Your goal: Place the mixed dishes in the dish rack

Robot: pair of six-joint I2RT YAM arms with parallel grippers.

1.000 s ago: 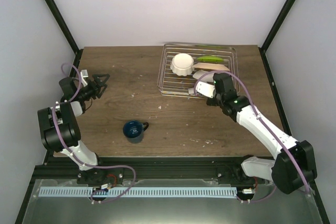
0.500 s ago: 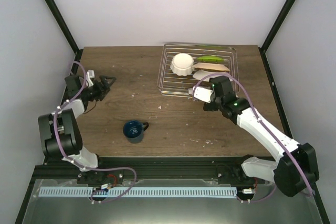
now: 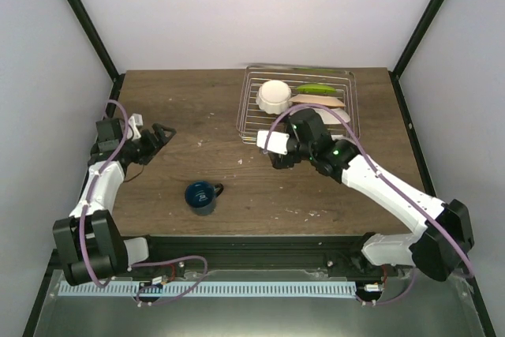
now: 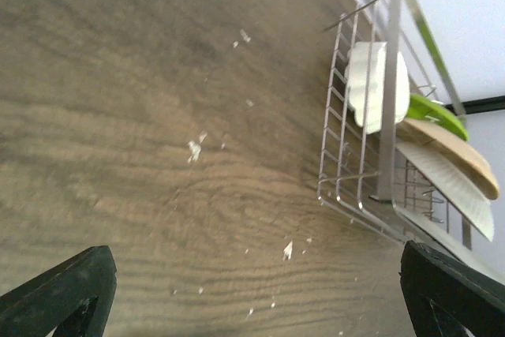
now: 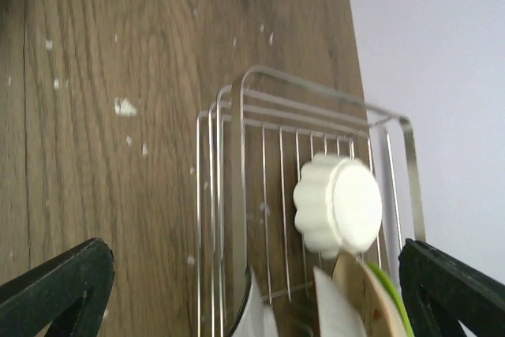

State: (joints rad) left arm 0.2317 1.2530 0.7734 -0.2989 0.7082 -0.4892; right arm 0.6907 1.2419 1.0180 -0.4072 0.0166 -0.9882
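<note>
Now the right gripper [image 3: 276, 154] hangs over the table [image 3: 181, 100] just off the near left corner of the dish rack [image 3: 243, 120], its fingers spread wide with nothing between them. A second ago we saw it above the rack's near right side, so the arm has swung leftward along the rack's near edge.

The left gripper [image 3: 164, 133], likewise spread and empty, hangs in the air near the table's left edge. It has crept a little toward the middle, and its arm is stretched out more than before.

The rack stands against the far edge, toward the far right corner. Inside it, the small white scalloped bowl [image 3: 274, 96] rests at the left end. The lime-green plate [image 3: 316, 88] and beige floral plate [image 3: 319, 101] lean side by side to its right. The white square plate [image 4: 446, 187] seems to lean just beside the beige one, though from above the right arm hides most of it.

The dark blue mug [image 3: 202, 196] stands upright on the table near the near edge, left of centre and well apart from the rack. It is exactly where it was.
</note>
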